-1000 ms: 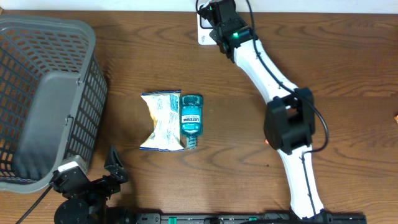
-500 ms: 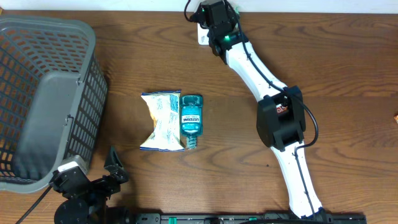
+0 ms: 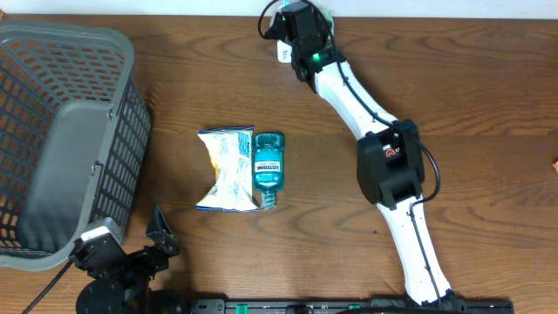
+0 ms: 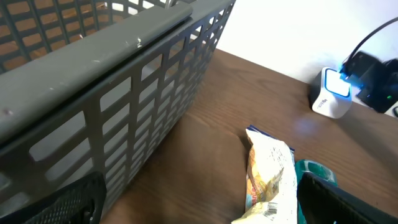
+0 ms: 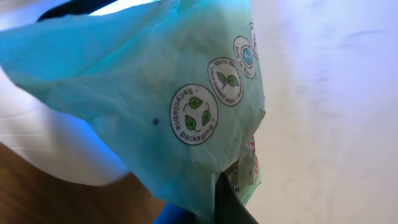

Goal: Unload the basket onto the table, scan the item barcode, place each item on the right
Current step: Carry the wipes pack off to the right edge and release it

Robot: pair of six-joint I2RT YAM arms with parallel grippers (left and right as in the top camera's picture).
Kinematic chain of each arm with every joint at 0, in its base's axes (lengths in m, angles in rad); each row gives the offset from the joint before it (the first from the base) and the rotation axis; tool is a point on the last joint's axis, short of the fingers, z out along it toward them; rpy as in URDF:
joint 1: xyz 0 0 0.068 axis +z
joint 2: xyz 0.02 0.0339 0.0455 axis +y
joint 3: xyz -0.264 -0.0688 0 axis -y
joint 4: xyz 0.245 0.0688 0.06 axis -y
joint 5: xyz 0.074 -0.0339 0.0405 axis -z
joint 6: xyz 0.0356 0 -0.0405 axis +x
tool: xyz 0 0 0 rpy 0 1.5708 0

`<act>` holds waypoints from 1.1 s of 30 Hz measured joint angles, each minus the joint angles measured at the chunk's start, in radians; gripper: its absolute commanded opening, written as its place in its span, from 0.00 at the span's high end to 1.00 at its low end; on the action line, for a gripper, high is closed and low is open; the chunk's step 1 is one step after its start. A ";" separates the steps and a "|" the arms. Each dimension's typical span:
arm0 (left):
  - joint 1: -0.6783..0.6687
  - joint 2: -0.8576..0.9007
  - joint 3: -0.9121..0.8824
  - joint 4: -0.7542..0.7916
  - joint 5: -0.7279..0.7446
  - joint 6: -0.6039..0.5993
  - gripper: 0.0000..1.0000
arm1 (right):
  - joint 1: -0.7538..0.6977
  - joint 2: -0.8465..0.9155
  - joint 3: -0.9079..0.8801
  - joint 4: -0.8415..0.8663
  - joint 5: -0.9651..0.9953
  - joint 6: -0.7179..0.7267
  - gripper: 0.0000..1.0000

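1. Overhead view, near left corner: the left claw point(image 3: 129, 240) waits with its jaws spread as wide as they go and nothing between them.
2. Just beyond it on the left stands a grey basket point(image 3: 131, 113) (its mesh wall fills much of the left wrist view).
3. At mid-table a crisp bag point(image 3: 225, 170) and a blue mouthwash bottle point(image 3: 268, 166) lie side by side, touching. Both have their long axes running near to far.
4. The right arm reaches from the near right to the far edge at centre.
5. At that far edge sits a white scanner point(image 4: 328, 94) with its blue window lit. The right claw point(image 5: 231, 193) is clamped fully shut on the edge of a teal packet point(image 5: 186, 93), holding it off the table, close by the scanner.
6. The packet looks like thin, soft film: light, limp, prone to sag and crease, and probably a little slick. It seems best held by an edge or seam, as it is here, since a pinch across the printed panel could wrinkle the code.
7. In the right wrist view the packet fans out away from the jaws, so its long axis seems to follow the claw's reach. The recycling roundels face the wrist camera. No barcode shows, so I cannot tell whether it faces the scanner.
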 measured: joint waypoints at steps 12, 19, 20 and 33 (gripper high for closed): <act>0.000 0.000 0.000 0.000 0.000 0.000 0.02 | -0.013 0.018 0.001 -0.116 0.165 0.066 0.99; 0.000 0.000 0.000 0.000 0.000 0.000 0.02 | -0.142 -0.071 0.001 -0.521 0.207 0.349 0.99; 0.000 0.000 0.000 0.000 0.000 0.000 0.02 | -0.175 -0.085 0.002 -0.576 0.214 0.399 0.99; 0.000 0.000 0.000 0.000 0.000 0.000 0.02 | -0.768 -0.121 0.006 -0.740 0.079 0.695 0.99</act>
